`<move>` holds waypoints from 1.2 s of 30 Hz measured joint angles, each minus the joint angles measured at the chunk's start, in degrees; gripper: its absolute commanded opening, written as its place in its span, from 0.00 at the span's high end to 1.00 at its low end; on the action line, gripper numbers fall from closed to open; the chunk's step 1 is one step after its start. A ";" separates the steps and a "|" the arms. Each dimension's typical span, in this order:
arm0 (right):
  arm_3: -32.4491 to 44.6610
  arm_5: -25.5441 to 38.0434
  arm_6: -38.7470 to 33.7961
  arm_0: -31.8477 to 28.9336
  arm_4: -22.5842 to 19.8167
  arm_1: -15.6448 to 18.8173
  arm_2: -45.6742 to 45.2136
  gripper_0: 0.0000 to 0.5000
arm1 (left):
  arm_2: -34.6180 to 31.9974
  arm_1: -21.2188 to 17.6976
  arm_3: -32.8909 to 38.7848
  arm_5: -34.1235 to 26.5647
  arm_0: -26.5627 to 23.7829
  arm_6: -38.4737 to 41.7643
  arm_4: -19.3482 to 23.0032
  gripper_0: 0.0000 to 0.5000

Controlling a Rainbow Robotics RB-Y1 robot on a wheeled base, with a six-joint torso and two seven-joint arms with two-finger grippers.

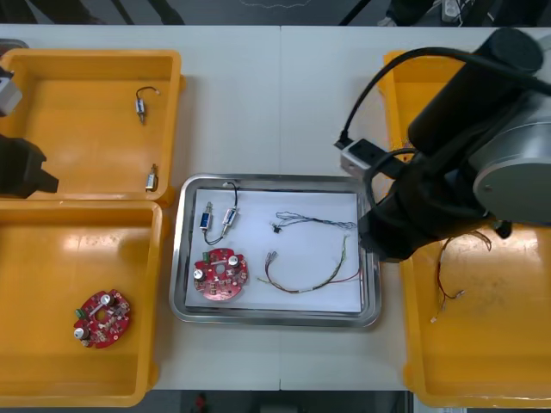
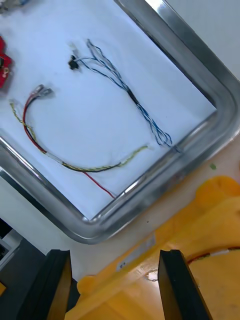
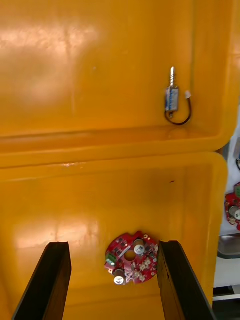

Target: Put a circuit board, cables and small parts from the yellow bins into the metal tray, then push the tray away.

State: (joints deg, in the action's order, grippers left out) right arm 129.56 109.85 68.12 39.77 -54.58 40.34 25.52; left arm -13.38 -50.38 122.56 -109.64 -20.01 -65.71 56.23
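Now right claw [image 2: 115, 256] spread over yellow bin [image 2: 216, 192] rim; metal tray [image 2: 165, 176] beside.

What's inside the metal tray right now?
Inside the metal tray: a circuit board, two small metal parts, a blue and white cable, a red and yellow cable. The right arm hides its right rim.

Light table [image 1: 284, 95] (seam down middle); dark floor [image 1: 215, 10] beyond.
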 measured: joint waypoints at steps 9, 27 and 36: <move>-0.03 -5.60 1.38 5.06 8.14 -5.69 14.41 0.00 | -7.14 -0.02 2.26 0.26 9.67 -0.35 0.56 0.00; -9.55 -18.13 25.54 8.16 15.34 -10.44 31.94 0.00 | -9.30 -0.02 4.89 3.05 15.58 -4.76 0.30 0.00; -9.95 -18.37 25.54 8.24 18.26 -10.84 37.61 0.00 | -9.30 -0.02 4.91 3.05 15.58 -4.84 0.16 0.00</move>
State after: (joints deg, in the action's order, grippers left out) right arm 119.61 91.48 93.66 48.01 -36.32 29.49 63.13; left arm -22.68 -50.40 127.47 -106.59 -4.44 -70.55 56.38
